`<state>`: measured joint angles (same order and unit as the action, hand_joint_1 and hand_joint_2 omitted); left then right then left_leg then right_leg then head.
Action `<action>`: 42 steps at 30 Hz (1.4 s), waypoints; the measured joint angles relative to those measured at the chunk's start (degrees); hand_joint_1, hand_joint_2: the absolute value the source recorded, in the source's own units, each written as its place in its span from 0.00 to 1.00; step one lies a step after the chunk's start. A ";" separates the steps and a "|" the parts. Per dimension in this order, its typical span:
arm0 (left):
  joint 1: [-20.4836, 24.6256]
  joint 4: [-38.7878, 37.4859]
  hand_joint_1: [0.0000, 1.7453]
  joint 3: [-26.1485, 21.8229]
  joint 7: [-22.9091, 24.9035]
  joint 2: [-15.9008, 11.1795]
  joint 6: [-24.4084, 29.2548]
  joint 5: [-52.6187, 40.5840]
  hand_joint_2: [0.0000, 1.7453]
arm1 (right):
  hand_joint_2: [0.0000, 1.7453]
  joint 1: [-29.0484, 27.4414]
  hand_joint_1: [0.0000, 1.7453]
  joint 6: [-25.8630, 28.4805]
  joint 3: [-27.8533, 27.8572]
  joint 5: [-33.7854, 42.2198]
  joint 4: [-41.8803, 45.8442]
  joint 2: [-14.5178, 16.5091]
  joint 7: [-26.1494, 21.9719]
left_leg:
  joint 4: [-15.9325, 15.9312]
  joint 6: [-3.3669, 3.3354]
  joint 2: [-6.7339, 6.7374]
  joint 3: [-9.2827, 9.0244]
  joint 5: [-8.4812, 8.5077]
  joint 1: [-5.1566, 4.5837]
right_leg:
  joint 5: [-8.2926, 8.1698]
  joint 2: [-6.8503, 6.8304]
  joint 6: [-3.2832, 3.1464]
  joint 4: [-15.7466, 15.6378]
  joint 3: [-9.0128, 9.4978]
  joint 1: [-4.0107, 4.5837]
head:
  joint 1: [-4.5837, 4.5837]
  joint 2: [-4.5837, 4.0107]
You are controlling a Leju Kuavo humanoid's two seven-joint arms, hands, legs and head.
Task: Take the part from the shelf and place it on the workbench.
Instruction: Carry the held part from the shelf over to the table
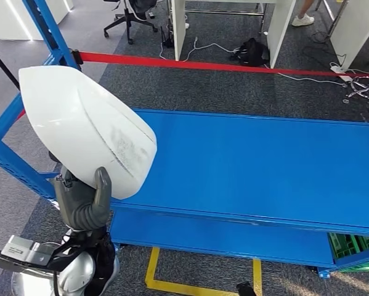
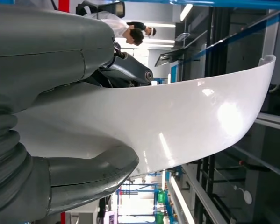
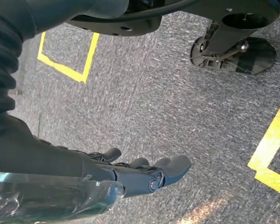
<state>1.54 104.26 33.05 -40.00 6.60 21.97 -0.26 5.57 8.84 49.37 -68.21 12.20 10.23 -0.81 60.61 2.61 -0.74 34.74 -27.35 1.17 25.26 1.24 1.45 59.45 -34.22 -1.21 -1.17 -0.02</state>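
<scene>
The part is a large, smooth white curved shell, held up over the left end of the blue workbench. My left hand grips it from below, the grey thumb pressed against its lower edge. In the left wrist view the white shell runs between the thick thumb and the darker fingers. My right hand hangs over the grey carpet with its fingers stretched out and nothing in them.
A red barrier tape stretches behind the bench. Blue rack beams stand at the left. Yellow floor marks lie below the bench front, and a green crate sits under its right end. Desks and an office chair stand beyond.
</scene>
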 joint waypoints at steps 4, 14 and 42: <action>0.02 -0.10 1.00 0.05 0.00 -0.23 -0.26 -0.30 1.00 | 1.00 0.08 0.00 2.08 -0.20 -0.99 0.00 0.01 5.78 | 13.17 -0.13 0.12 6.68 -5.09 -0.17 | 0.11 -0.25 -0.58 -0.03 0.07 0.29 | 0.11 0.00; 1.62 -1.32 1.00 0.93 2.21 -0.02 -5.44 3.40 1.00 | 1.00 -0.21 0.00 2.67 -0.68 -2.49 -0.02 0.01 19.53 | -2.66 -2.36 0.01 -0.48 2.51 -0.50 | 0.97 -0.29 1.50 0.43 -0.08 0.68 | -0.01 0.00; 2.02 -2.81 1.00 0.74 3.19 0.90 -11.57 7.43 1.00 | 1.00 -0.84 0.00 0.82 -1.44 -4.41 -0.02 -0.04 24.70 | -2.61 -1.64 0.13 -0.95 2.07 -0.83 | -0.30 -0.52 0.78 -0.51 0.15 0.86 | 0.29 -0.01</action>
<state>3.57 101.45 33.80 -36.81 7.49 10.40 7.17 4.74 9.67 47.93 -72.62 12.17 10.19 23.89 57.99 0.96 -0.61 33.80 -25.27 0.34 24.95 0.72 2.24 58.94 -34.07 -0.35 -0.88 -0.02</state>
